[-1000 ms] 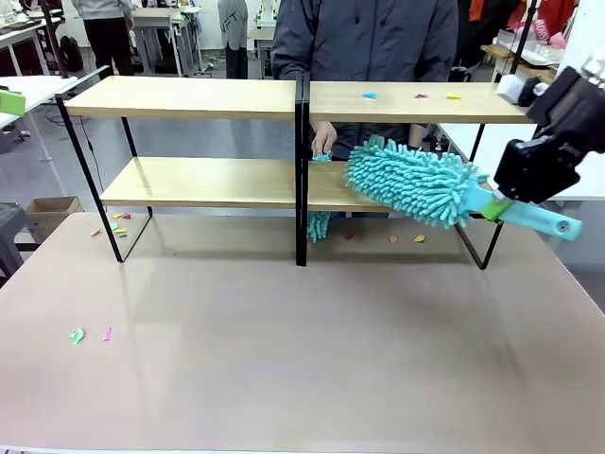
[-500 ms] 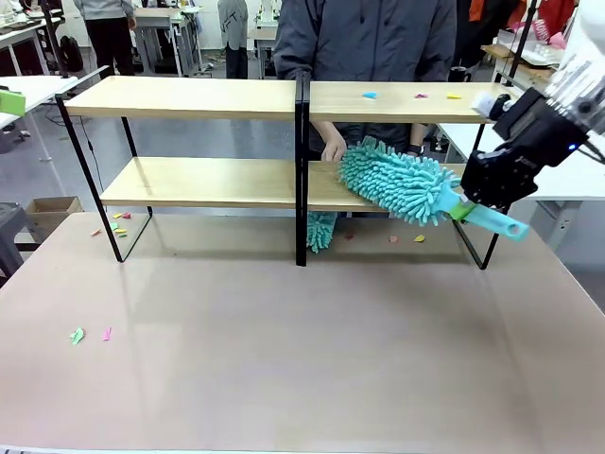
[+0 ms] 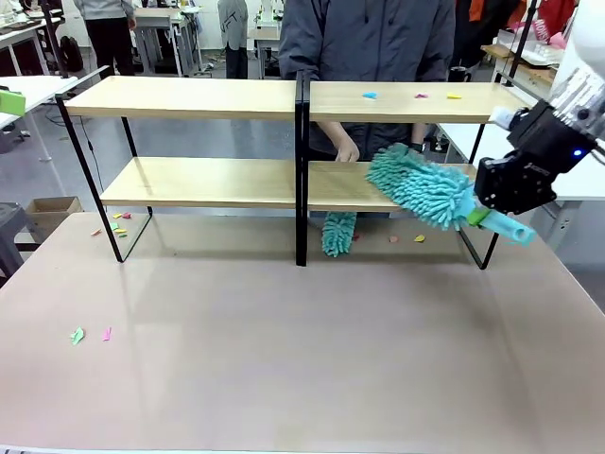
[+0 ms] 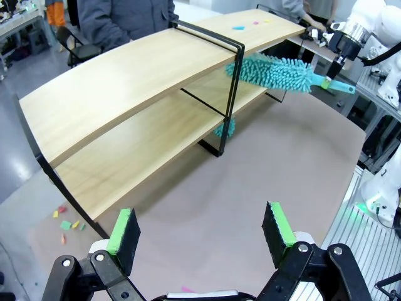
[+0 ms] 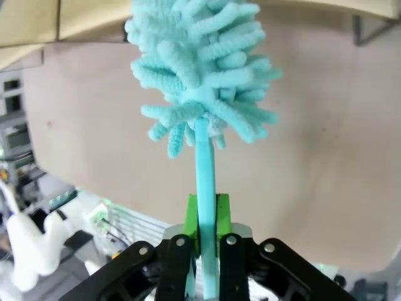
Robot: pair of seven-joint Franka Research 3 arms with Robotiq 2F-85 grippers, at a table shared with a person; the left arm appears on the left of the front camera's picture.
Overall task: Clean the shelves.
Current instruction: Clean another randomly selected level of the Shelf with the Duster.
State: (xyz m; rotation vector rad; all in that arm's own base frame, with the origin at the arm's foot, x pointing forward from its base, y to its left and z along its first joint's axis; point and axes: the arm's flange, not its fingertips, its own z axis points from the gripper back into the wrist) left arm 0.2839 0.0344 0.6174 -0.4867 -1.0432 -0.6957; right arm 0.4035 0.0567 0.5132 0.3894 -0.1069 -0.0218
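Note:
The shelves (image 3: pixel 189 97) stand across the far half of the table as two light-wood tiers in a black frame; they also fill the left wrist view (image 4: pixel 144 69). My right gripper (image 3: pixel 489 214) is shut on the handle of a teal fluffy duster (image 3: pixel 421 186), whose head lies on the lower right board. In the right wrist view the green pads (image 5: pixel 191 216) clamp the duster handle (image 5: pixel 203 157). A person's hand (image 3: pixel 345 151) behind the rack holds a second teal duster (image 3: pixel 337 234) hanging below the lower board. My left gripper (image 4: pixel 200 229) hovers open, high above the table.
Coloured paper scraps (image 3: pixel 370 95) lie on the upper right board. More scraps lie on the tabletop under the rack (image 3: pixel 419 238), near its left leg (image 3: pixel 118 224) and at the near left (image 3: pixel 77 334). A cardboard box (image 3: pixel 52 206) sits on the floor at left.
My right gripper has turned the duster head on the lower board. The person's hand and hanging duster have shifted right.

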